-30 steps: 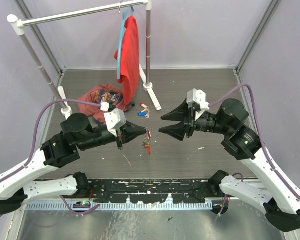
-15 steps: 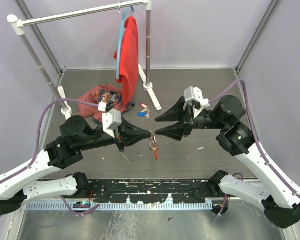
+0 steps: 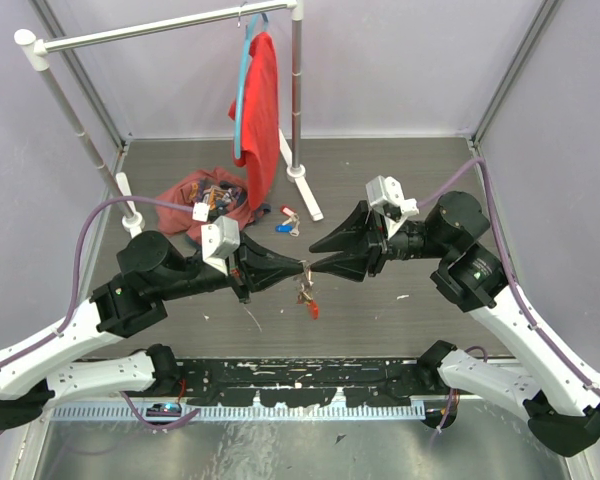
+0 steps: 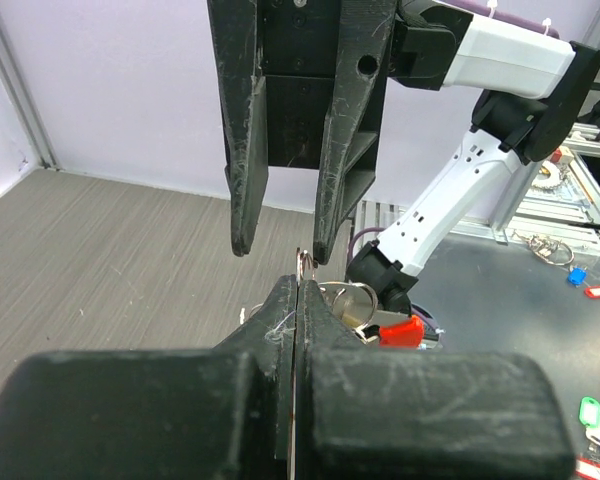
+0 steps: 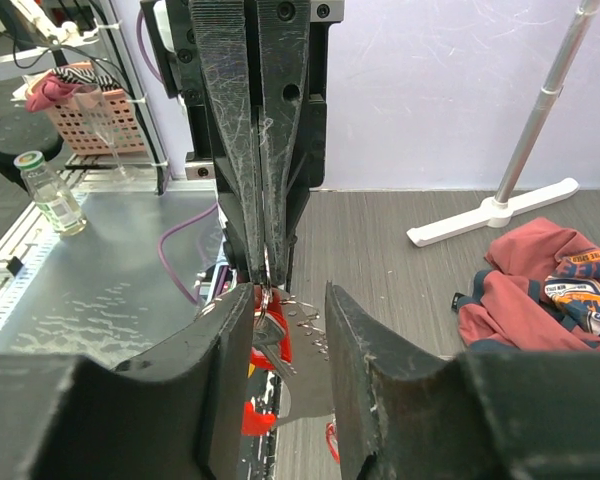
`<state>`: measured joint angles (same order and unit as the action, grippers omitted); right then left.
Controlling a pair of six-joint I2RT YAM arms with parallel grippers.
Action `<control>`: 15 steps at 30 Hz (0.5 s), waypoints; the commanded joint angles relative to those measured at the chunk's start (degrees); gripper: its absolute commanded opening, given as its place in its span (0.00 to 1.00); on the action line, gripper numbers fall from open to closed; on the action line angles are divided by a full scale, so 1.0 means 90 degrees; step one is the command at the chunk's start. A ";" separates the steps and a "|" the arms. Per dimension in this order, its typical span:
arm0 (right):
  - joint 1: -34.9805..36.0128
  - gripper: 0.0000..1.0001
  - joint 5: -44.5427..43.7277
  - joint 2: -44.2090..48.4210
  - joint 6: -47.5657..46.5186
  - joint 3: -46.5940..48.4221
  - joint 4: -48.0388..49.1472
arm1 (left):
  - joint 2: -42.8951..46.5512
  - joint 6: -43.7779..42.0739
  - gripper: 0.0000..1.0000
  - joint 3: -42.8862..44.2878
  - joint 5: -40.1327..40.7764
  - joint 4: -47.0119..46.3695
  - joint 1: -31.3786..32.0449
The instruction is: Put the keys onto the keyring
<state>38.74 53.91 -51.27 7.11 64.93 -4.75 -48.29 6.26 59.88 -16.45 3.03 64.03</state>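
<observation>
My left gripper (image 3: 300,268) is shut on the silver ring of the keyring (image 3: 306,296), which hangs below it above the table with a red tag and a key. In the left wrist view the shut gripper (image 4: 298,285) pinches the ring, and the red tag (image 4: 400,331) hangs to the right. My right gripper (image 3: 316,263) is open, tip to tip with the left one. In the right wrist view its gripper (image 5: 287,295) stands open; the left finger (image 5: 230,340) is beside the ring and the red tag (image 5: 282,335). Loose keys (image 3: 288,222) with a blue tag lie on the table.
A red cloth heap (image 3: 202,195) lies at the back left. A clothes rack (image 3: 297,100) holds a blue hanger hoop (image 3: 240,95) with a red shirt (image 3: 262,110). Its white foot (image 3: 305,190) rests near the loose keys.
My left gripper carried the keyring to the right. My right gripper moved left to meet it, and its jaws narrowed.
</observation>
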 commanded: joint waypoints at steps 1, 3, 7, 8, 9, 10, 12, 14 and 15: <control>0.0042 0.38 0.0113 -0.0009 0.0081 0.0042 0.0294 | 0.0036 0.0046 0.00 0.0046 -0.0074 -0.0432 0.0024; 0.0051 0.36 0.0114 -0.0042 0.0086 0.0041 0.0296 | 0.0050 0.0045 0.00 0.0046 -0.0065 -0.0434 0.0025; 0.0093 0.37 0.0142 -0.0082 0.0071 0.0041 0.0308 | 0.0046 0.0035 0.00 0.0046 -0.0010 -0.0434 0.0024; 0.0090 0.38 0.0143 -0.0085 0.0067 0.0041 0.0313 | 0.0046 0.0035 0.00 0.0046 0.0000 -0.0434 0.0024; 0.0102 0.39 0.0148 -0.0087 0.0066 0.0037 0.0321 | 0.0045 0.0032 0.00 0.0040 0.0017 -0.0434 0.0029; 0.0112 0.39 0.0150 -0.0098 0.0065 0.0036 0.0317 | 0.0049 0.0034 0.00 0.0045 0.0034 -0.0439 0.0026; 0.0131 0.39 0.0153 -0.0113 0.0062 0.0034 0.0317 | 0.0041 0.0036 0.00 0.0039 0.0044 -0.0435 0.0025; 0.0140 0.36 0.0152 -0.0124 0.0056 0.0037 0.0321 | 0.0037 0.0033 0.00 0.0044 0.0047 -0.0448 0.0029; 0.0139 0.34 0.0153 -0.0133 0.0055 0.0030 0.0323 | 0.0037 0.0036 0.00 0.0039 0.0048 -0.0463 0.0025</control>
<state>39.55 54.76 -52.29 7.51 64.90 -4.73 -48.29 6.28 59.88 -16.40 2.83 64.03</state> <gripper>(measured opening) 0.366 0.007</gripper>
